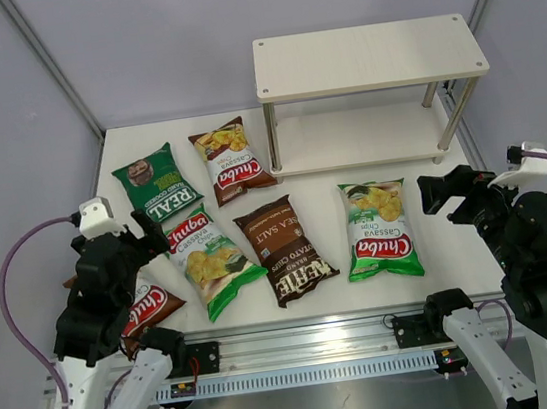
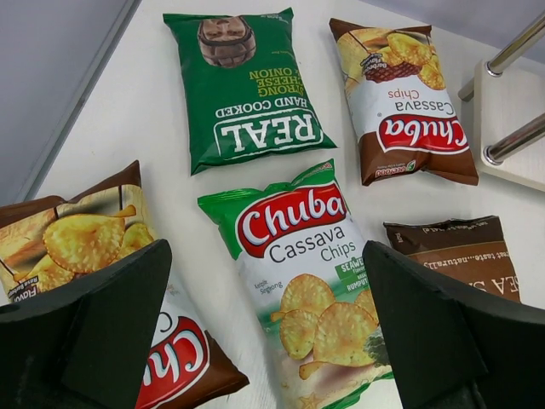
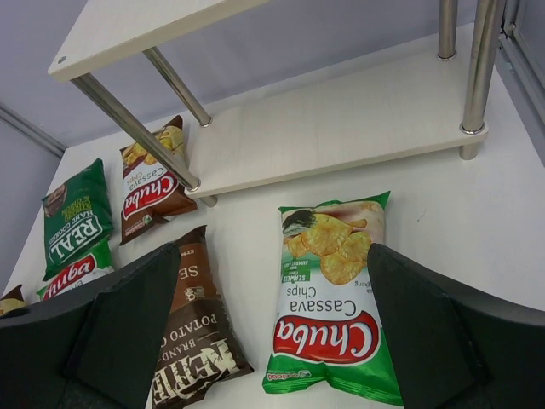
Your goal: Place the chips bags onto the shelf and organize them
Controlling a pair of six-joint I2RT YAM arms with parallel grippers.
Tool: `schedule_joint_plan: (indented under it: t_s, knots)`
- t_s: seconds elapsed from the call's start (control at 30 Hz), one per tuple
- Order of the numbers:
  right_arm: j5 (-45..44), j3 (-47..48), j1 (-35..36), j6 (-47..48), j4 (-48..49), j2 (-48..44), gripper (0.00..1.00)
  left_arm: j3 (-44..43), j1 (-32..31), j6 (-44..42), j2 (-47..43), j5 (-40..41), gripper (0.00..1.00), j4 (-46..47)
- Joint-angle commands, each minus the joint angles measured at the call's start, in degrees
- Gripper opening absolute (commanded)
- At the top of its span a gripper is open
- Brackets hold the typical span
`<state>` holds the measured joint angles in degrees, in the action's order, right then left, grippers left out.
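Item 1. Two-tier rack of pale beige boards on thin silver metal legs, the shelf [image 1: 368, 54]: stands at the far right corner of the white tabletop [image 1: 450, 242], long side along the far edge.

Item 2. Chips bags, six, glossy and pillow-shaped, all lying flat on the tabletop.
- Dark green "REAL" bag [image 1: 156, 184]: near the left edge, toward the far side.
- Brown-red "Chuba" bag [image 1: 230, 160]: toward the far edge, just beside the shelf's left legs.
- Light green "Chuba" bag [image 1: 208, 258]: left of centre, near the "REAL" bag on its near side.
- Dark brown "Kettle" bag [image 1: 285, 250]: centre, just beside the light green bag to its left.
- Second light green "Chuba" bag [image 1: 381, 228]: right of centre, on the near side of the shelf and apart from it.
- Second brown-red "Chuba" bag [image 1: 151, 309]: near left corner, partly hidden under the left arm.

Item 3. Left hand [image 2: 266, 256]: black fingers spread wide, holding nothing, raised over the left-of-centre light green bag and the near-left brown-red bag.

Item 4. Right hand [image 3: 272, 256]: fingers spread wide, holding nothing, raised by the right edge, with the right-hand light green bag seen between its fingers in the wrist view.
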<state>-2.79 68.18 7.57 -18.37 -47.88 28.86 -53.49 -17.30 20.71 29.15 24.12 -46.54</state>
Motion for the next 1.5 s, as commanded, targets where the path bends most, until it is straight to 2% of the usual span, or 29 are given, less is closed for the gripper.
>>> schedule_joint_plan:
  t_s: [0.0, 0.1, 0.3, 0.37, 0.47, 0.5, 0.53, 0.67, 0.7, 0.77, 0.87, 1.0, 1.07, 1.1, 1.2, 1.3, 1.47]
  knots:
    - [-1.4, 0.1, 0.4, 0.4, 2.5, -0.5, 0.99, -0.4, -0.3, 1.7, 1.7, 2.8, 0.99, 3.3]
    - [0.3, -0.9, 0.4, 0.4, 2.7, -0.3, 1.00, -0.6, -0.3, 3.5, 3.0, 5.8, 0.99, 3.2]
    - [10.1, -9.3, 0.3, -3.9, 12.4, -5.7, 0.99, -3.1, -0.2, 3.7, 11.3, 2.1, 0.99, 7.9]
    - [14.9, -11.5, 0.4, -5.3, 15.6, -6.7, 0.99, -5.2, 1.6, 4.9, 14.6, 1.2, 0.99, 10.0]
    - [18.6, -12.3, 0.3, -7.0, 16.1, -6.1, 0.99, -6.4, 10.1, 9.2, 22.2, -8.4, 0.99, 14.8]
    - [19.6, -12.6, 0.3, -7.5, 16.3, -5.9, 1.00, -6.4, 12.3, 9.9, 26.1, -14.1, 0.99, 16.8]
    - [21.1, -13.7, 0.4, -7.9, 17.1, -5.7, 0.99, -6.7, 15.7, 10.9, 28.6, -15.8, 0.99, 20.3]
    - [24.7, -15.8, 0.3, -11.4, 19.4, -4.2, 1.00, -9.9, 22.3, 16.4, 39.7, -22.1, 0.99, 28.8]
    - [26.8, -15.9, 0.4, -12.5, 19.7, -3.8, 0.99, -10.7, 23.6, 16.8, 42.5, -26.7, 0.99, 33.1]
    - [30.0, -15.8, 0.3, -14.8, 20.1, -2.7, 0.99, -13.0, 27.0, 18.2, 50.5, -30.3, 0.99, 35.5]
    - [36.5, -16.3, 0.4, -16.6, 21.5, -1.9, 1.00, -17.6, 28.9, 17.5, 58.8, -29.6, 0.99, 38.0]
    - [37.7, -15.5, 0.9, -16.0, 21.2, -2.3, 0.99, -22.6, 32.7, 14.7, 68.1, -32.0, 0.99, 38.1]
    - [37.0, -15.3, 1.3, -14.9, 21.2, -3.2, 0.99, -21.2, 34.5, 12.5, 70.2, -33.8, 0.99, 41.0]
    - [36.0, -15.2, 1.5, -14.4, 21.2, -3.4, 1.00, -20.2, 35.5, 11.9, 70.7, -37.9, 0.99, 46.0]
    - [37.5, -14.1, 2.2, -11.7, 20.9, -3.6, 0.99, -16.6, 40.9, 12.0, 72.6, -45.3, 0.99, 52.6]
    - [38.9, -12.4, 3.6, -9.7, 20.4, -3.3, 0.99, -18.1, 43.4, 11.1, 75.7, -52.0, 0.99, 51.0]
    - [39.1, -12.0, 4.5, -9.1, 20.6, -2.5, 1.00, -19.9, 43.8, 6.0, 80.5, -54.8, 0.99, 46.7]
